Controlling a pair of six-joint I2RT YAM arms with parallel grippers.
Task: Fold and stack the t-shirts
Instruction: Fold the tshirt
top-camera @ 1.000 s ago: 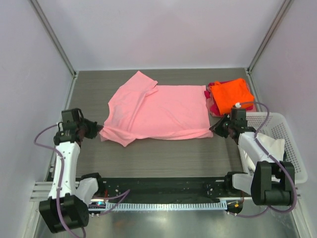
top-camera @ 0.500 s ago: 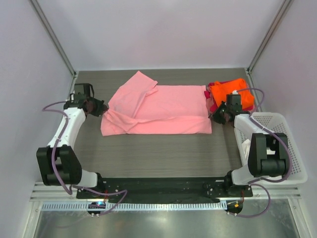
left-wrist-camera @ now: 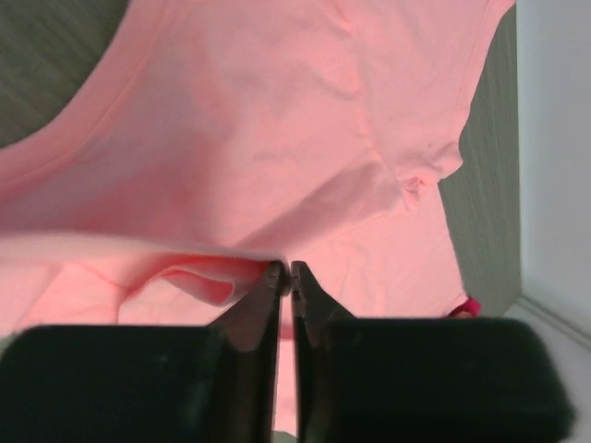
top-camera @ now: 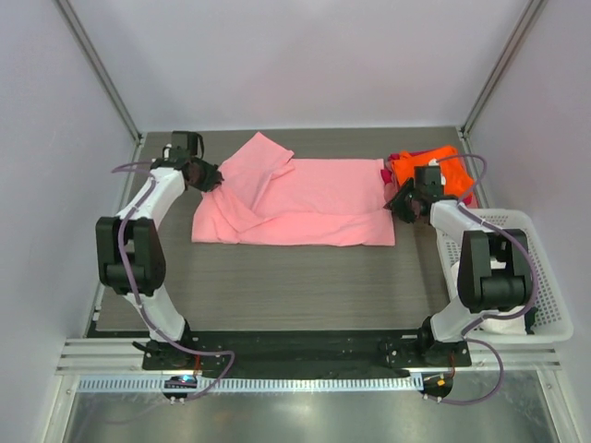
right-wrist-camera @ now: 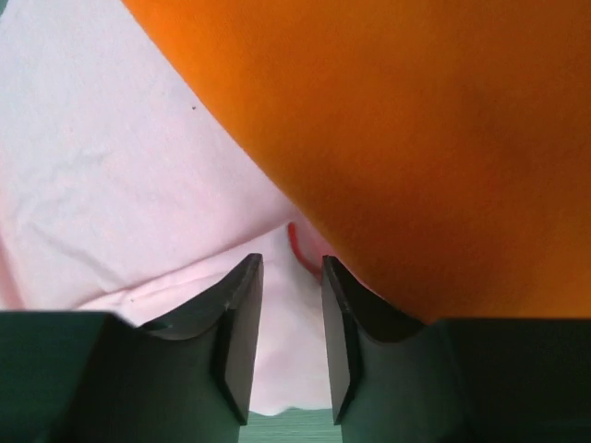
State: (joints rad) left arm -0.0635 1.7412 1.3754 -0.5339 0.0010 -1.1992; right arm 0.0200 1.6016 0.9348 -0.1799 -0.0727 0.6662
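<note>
pink t-shirt [top-camera: 295,205] half-folded, orange t-shirt [top-camera: 432,173] stacked right

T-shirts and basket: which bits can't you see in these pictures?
- Magenta-red shirt: top view, mostly buried under the orange shirt.
- Basket: top view, the right arm covers part of its inside.
- Light pink shirt: left wrist view, cut off by the edges; the left tool hides its pinched bit.

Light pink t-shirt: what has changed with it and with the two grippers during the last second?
Both grippers carried the near hem of the light pink cloth t-shirt away from the robot, folding it over itself. The left gripper is shut on the hem; the right gripper now has its jaws apart. The bright orange folded t-shirt and the white plastic lattice basket stayed in place.
</note>
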